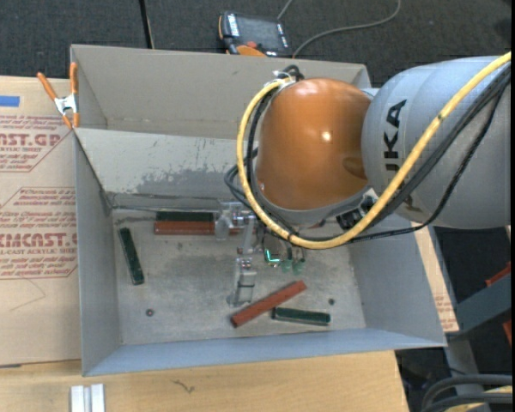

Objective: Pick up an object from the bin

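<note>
My gripper (239, 295) hangs low in the middle of the bin, under the arm's orange cover, its tip close to the floor. A long red-brown stick (269, 304) lies slanted just right of and below the tip, its left end nearly beneath it. A short dark green bar (300, 317) lies flat beside the stick's right end, near the front wall. A red-brown rectangular block (184, 224) rests up and to the left of the gripper, by the back wall's foot. I see nothing held in the gripper.
A second dark green bar (132, 256) lies on the left side of the floor, pointing front to back. The arm and its orange cover hide the bin's right rear part. Bare floor lies between the left bar and the gripper.
</note>
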Available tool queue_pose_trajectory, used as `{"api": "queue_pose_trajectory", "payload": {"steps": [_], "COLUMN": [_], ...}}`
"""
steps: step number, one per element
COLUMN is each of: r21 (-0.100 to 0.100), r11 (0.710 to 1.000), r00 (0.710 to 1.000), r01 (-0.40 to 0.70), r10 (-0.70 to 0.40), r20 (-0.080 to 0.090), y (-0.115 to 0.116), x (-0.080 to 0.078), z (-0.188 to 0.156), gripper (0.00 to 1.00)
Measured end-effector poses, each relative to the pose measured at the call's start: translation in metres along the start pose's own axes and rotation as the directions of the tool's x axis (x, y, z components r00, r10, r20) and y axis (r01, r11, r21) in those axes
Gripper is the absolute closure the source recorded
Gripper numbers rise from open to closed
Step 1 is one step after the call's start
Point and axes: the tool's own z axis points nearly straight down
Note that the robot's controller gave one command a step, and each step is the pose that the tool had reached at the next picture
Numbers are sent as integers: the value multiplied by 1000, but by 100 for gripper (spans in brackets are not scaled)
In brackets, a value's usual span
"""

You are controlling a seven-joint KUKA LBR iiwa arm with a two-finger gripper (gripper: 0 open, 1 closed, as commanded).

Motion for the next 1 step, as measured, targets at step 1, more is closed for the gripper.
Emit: {"api": "queue_pose_trajectory", "payload": {"steps": [1], "r21": [1], "r11": [988], "r00": [988], "r01": [152], "r10": [-152], "r20": [3], "y": [-65], "x": [-67], "z": [138], "gripper": [0]}}
